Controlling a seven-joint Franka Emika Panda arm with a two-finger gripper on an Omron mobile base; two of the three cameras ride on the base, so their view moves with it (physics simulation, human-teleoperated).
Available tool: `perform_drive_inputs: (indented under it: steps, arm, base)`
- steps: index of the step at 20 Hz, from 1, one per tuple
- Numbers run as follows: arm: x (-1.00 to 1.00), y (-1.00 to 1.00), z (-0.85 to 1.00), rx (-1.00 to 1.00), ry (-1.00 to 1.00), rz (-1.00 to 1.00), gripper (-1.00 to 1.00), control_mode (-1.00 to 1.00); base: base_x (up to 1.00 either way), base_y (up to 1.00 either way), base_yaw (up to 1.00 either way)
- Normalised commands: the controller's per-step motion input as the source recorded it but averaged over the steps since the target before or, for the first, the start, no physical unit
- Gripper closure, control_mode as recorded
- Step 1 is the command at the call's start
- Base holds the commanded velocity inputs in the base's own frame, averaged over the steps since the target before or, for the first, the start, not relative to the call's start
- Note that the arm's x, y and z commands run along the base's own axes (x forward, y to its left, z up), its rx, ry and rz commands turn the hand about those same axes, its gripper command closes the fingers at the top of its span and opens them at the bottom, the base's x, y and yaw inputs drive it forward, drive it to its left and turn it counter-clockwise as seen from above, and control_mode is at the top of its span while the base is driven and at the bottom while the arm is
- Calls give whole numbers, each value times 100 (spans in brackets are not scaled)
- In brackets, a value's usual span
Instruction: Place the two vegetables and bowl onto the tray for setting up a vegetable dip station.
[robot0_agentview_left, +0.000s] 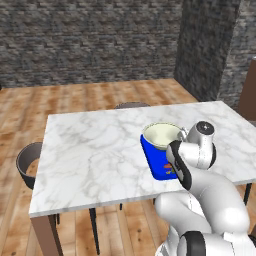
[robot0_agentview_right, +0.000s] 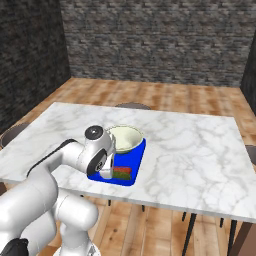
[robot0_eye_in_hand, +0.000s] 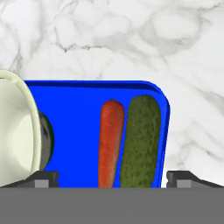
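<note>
the marble table (robot0_agentview_left: 95, 150) carries the blue tray (robot0_eye_in_hand: 74, 127) near its front edge, and on the tray sit the cream bowl (robot0_agentview_right: 125, 137) at the far end and, at the near end, the cucumber (robot0_eye_in_hand: 141, 140) and the carrot (robot0_eye_in_hand: 109, 142) lying side by side, just about touching. with all three things on the tray, the task looks finished, or at its last release. the gripper (robot0_eye_in_hand: 111, 178) hangs over the two vegetables with its jaws spread wide to either side and nothing between them, so it holds nothing. what the next move calls for, as i judge it, is only a straight lift clear of the tray without brushing the bowl.

the hand view gives the lie of carrot and cucumber plainly, the cucumber next to the tray's rim. the base views hide most of that behind the arm: red and green show only as small patches there, but they show the whole bowl and where the tray sits on the table.
</note>
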Motion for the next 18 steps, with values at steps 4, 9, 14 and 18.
perform_drive_inputs:
  steps: [4,9,14,18]
  arm:
    - [-2,0,3,0,1,-1,-100,-100]
    - [-13,-1,43,2,7,-2,-100,-100]
    - [-16,0,58,4,8,-1,-100,-100]
    - [0,14,30,9,16,-8,-100,-100]
  base:
    - [0,0,0]
    - [0,0,0]
    - [0,0,0]
    - [0,0,0]
